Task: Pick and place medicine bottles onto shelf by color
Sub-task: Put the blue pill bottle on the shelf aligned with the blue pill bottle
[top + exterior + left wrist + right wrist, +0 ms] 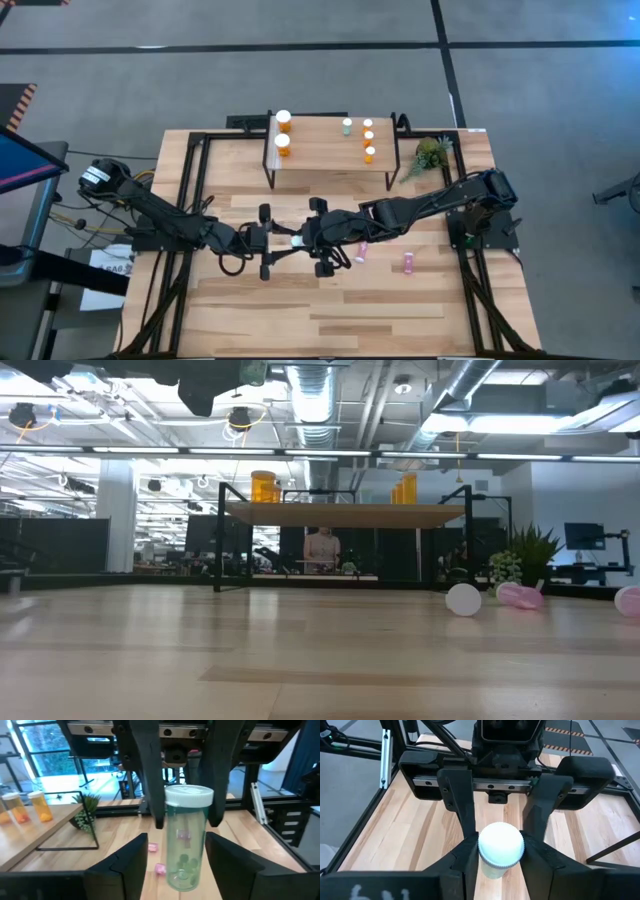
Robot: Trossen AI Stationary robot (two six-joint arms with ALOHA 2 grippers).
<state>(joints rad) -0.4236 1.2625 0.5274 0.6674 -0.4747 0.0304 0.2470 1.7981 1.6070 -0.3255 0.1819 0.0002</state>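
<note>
A pale green medicine bottle (186, 845) with a white cap (500, 844) hangs in the air over the middle of the table (298, 240), between my two grippers. My right gripper (500, 854) comes from the table's right (310, 240) and is shut on the bottle. My left gripper (176, 857) comes from the left (283, 241) and is open, its fingers standing on either side of the bottle's lower half. The shelf (320, 165) at the far side carries two large orange bottles (283, 132), three small orange ones (368, 138) and one pale green one (347, 126). My right gripper pinches the bottle's cap end (485, 857) between its two fingers, one on each side. In the left wrist view its fingers (150, 795) flank the cap and the top of the body. It comes slanting down from the table's right. The bottle is lifted well clear of the table.
Two pink bottles (362, 250) (409, 262) lie on the table right of the grippers; they also show in the low view (522, 595). A small green plant (430, 152) stands right of the shelf. A person (322, 548) shows far behind the table.
</note>
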